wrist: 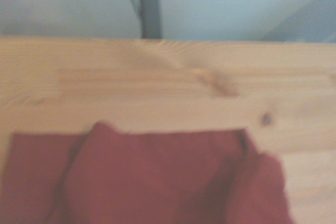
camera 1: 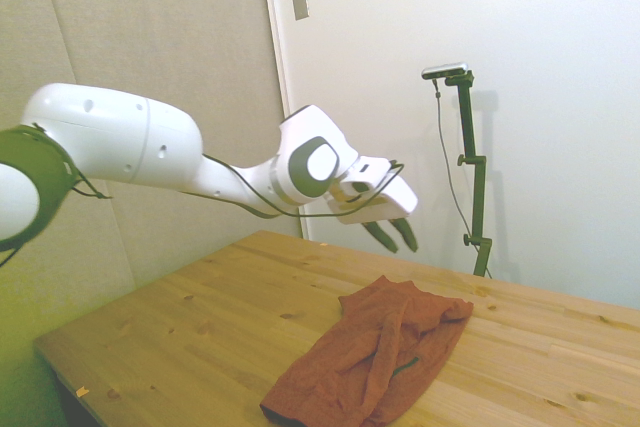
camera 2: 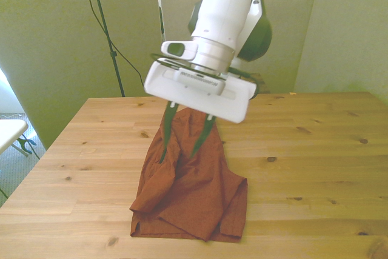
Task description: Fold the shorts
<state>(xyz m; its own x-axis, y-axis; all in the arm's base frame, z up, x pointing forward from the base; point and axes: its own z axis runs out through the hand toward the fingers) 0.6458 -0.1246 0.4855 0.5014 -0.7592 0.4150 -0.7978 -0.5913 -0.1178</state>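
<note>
The rust-orange shorts (camera 1: pixel 375 357) lie wrinkled and partly doubled over on the wooden table (camera 1: pixel 180 327), with a short dark green line showing on the cloth. In the front view the shorts (camera 2: pixel 191 192) spread toward the near edge. My gripper (camera 1: pixel 394 235) hangs in the air above the far end of the garment, open, with nothing between its dark fingers (camera 2: pixel 166 131). In the front view the gripper (camera 2: pixel 184 147) is above the shorts' upper part, clear of the cloth. The wrist view shows a blurred edge of the shorts (wrist: pixel 157 182) against the wood.
The table (camera 2: pixel 303 150) has bare wood on the front view's right and along the side nearest the wall. A grey wall plate (camera 1: pixel 300 1) sits high on the wall behind.
</note>
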